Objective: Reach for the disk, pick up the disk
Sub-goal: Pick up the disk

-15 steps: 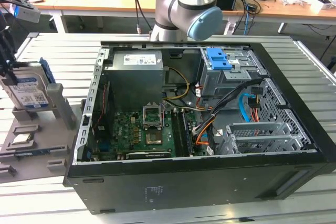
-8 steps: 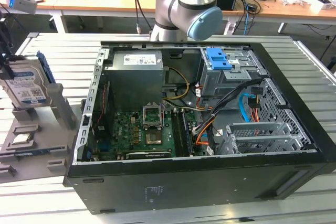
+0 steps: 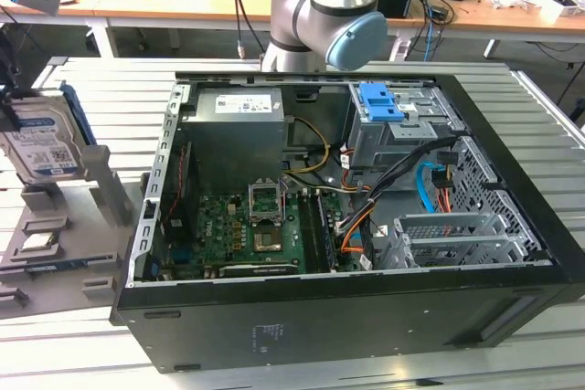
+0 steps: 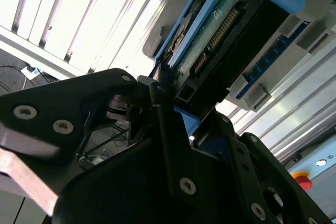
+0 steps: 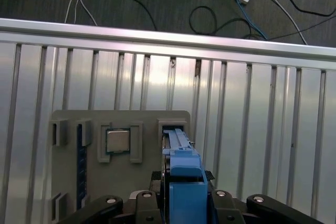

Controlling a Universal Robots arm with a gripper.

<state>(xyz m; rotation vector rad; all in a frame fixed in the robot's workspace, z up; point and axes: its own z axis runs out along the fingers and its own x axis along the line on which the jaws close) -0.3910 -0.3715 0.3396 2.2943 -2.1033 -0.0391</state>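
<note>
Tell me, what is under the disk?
The disk stands on edge in a slot of the grey holder, which lies on the slatted table. The disk hides the slot's floor.

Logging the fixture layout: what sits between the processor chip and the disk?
In the first wrist view, only the grey holder's raised ribs separate the chip from the disk.

A lab: opened computer case on slatted bench, cable-strewn desks.
</note>
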